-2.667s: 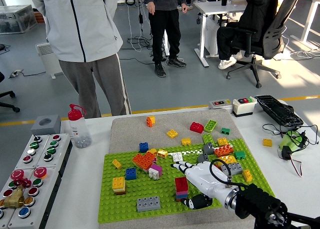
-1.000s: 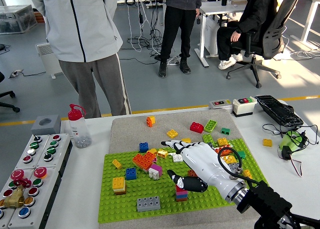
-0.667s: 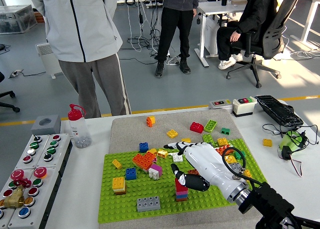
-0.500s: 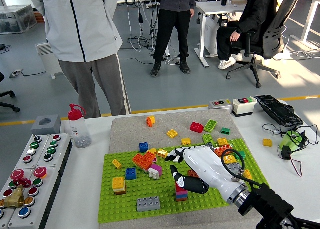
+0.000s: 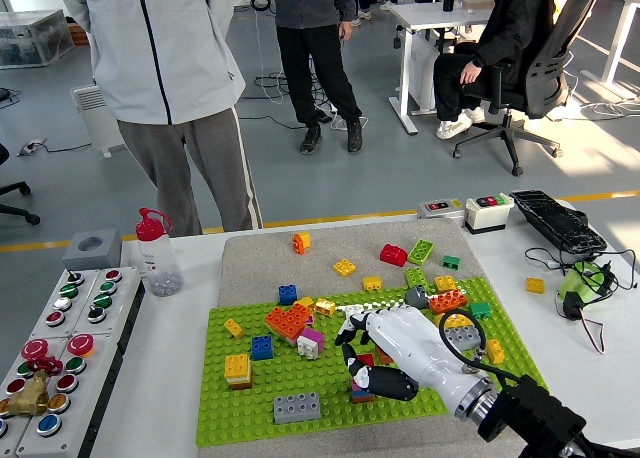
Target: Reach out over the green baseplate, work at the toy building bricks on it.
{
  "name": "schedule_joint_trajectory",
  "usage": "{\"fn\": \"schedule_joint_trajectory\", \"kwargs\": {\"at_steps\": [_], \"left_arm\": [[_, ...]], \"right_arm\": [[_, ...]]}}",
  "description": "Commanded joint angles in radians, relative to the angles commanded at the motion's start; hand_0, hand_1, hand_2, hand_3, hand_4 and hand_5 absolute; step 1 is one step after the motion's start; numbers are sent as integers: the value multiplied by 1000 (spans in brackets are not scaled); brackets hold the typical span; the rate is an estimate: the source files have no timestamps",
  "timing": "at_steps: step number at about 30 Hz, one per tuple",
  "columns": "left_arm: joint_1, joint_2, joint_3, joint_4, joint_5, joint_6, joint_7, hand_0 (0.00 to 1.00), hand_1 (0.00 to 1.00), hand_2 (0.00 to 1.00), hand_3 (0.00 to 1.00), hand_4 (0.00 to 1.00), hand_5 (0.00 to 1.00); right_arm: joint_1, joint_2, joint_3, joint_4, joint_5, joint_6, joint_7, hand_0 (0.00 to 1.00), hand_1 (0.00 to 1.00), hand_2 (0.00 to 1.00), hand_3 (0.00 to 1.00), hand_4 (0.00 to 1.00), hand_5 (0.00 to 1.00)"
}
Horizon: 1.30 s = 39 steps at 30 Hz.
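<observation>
Green baseplate [image 5: 240, 403] is laid on the grey mat near the table's front edge, with toy bricks scattered over it. A small red-topped brick stack [image 5: 362, 381] right of the baseplate's centre stands beside the thumb of the white right hand [image 5: 395, 345]. A grey brick [image 5: 298, 407] is seen left of the stack.

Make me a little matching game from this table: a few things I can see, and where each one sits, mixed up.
Things:
1. long grey toy brick
2. clear plastic bottle with a red cap
3. small orange toy brick
4. black keyboard

Places:
A. far right of the table
B. grey mat, beyond the green baseplate
C. near edge of the baseplate
D. left of the mat

Pairs: 1-C, 2-D, 3-B, 4-A
</observation>
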Motion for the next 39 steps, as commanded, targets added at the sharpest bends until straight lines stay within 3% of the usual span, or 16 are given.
{"fn": "schedule_joint_trajectory", "kwargs": {"at_steps": [39], "left_arm": [[-14,6,-3,0,-4,2,-4,695,716,707,635,386,998]], "right_arm": [[-4,-2,15,2,-6,-35,14,396,538,660,605,292,342]]}}
